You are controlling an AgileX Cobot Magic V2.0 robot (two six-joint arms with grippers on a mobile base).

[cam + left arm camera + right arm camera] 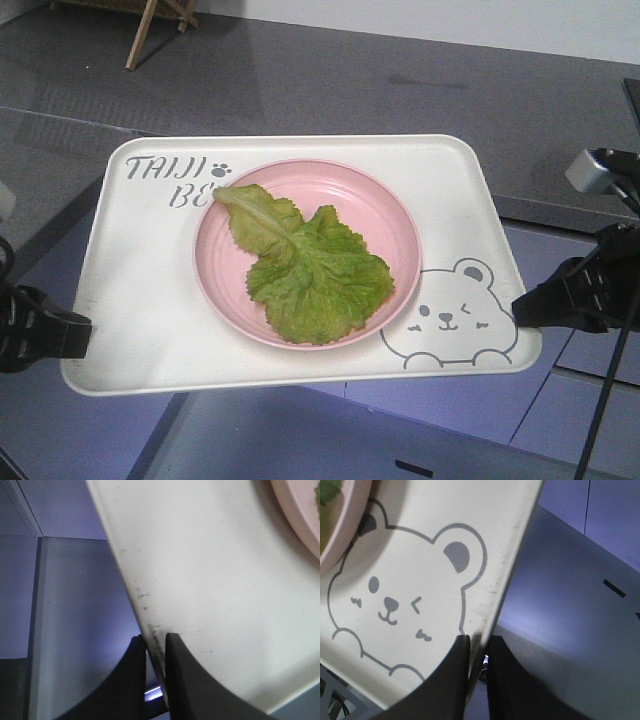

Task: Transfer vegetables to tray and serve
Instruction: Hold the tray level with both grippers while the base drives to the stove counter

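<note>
The cream-white tray (150, 290) with its bear drawing is held up off the surface between my two grippers. A round pink plate (390, 210) rests in its middle, and the green lettuce leaf (310, 270) lies flat on that plate. My left gripper (155, 639) is shut on the tray's left rim (150, 625), one finger above and one below. My right gripper (478, 641) is shut on the tray's right rim (490, 615) beside the bear (395, 595). In the front view the left gripper (88, 335) and right gripper (515, 305) pinch opposite edges.
Below the tray runs a purple-grey cabinet top (300, 440) with drawer fronts (590, 400) to the right. A dark grey counter (350, 90) stretches behind. A wooden stand's legs (150, 25) show at the far back left.
</note>
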